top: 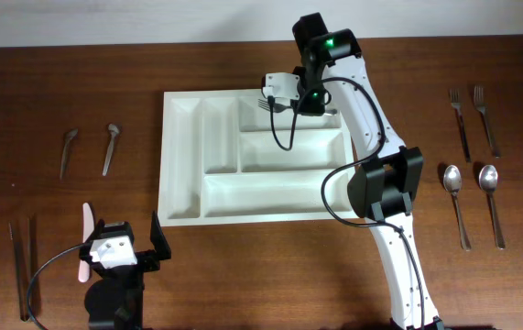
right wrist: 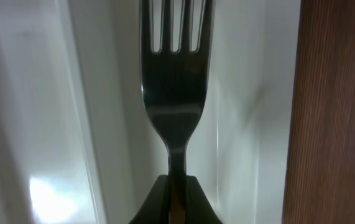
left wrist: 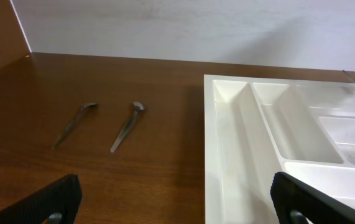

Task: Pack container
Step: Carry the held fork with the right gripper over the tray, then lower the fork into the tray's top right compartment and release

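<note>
Two arms are on my screens, and only the right one has anything in hand. The right gripper (right wrist: 177, 202) is clenched on the neck of a fork (right wrist: 176, 93), whose tines point away from the wrist over the white floor of the container (top: 261, 197). Overhead, that fork sits over the long compartment nearest the far edge of the table (top: 243, 284), at its left end, but I cannot tell whether it touches the bottom. The container lies around the middle of the table, closer to the far edge than the near one, with its two narrow slots at its left end. The left gripper (top: 122, 240) hangs near the near-left corner, just off the container's near-left corner, fingers released and spread wide with nothing between them. A pink strip (top: 86, 240) shows beside it; what it is I cannot tell. Towards the left edge lie two small spoons (top: 89, 149), and two dark sticks (top: 21, 268) lie in the near-left corner. Towards the right edge lie two forks (top: 473, 119) and two large spoons (top: 472, 203).
</note>
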Action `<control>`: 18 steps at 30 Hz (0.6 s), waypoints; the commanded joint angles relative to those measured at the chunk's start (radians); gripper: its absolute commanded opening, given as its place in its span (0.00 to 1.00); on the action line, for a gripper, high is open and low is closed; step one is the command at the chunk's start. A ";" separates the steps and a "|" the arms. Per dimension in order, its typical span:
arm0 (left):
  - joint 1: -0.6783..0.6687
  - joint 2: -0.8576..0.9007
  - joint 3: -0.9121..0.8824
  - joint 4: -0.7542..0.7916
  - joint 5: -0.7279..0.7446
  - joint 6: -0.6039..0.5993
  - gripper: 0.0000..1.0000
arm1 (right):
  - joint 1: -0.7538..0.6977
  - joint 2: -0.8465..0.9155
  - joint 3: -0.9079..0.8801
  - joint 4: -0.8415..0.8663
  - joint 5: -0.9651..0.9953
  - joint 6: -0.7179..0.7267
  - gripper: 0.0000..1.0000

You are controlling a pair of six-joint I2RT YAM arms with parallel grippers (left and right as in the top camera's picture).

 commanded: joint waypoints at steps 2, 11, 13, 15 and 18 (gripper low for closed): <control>-0.003 -0.008 -0.005 0.002 0.010 0.012 0.99 | 0.024 0.003 -0.018 0.000 -0.061 -0.008 0.06; -0.003 -0.008 -0.005 0.002 0.010 0.012 0.99 | 0.029 0.003 -0.100 0.007 -0.060 -0.008 0.09; -0.003 -0.008 -0.005 0.002 0.010 0.012 0.99 | 0.029 0.003 -0.110 0.016 -0.057 -0.007 0.09; -0.003 -0.008 -0.005 0.002 0.010 0.012 0.99 | 0.029 0.003 -0.110 0.023 -0.053 -0.007 0.10; -0.003 -0.008 -0.005 0.002 0.010 0.012 0.99 | 0.029 0.003 -0.109 0.041 -0.052 -0.007 0.32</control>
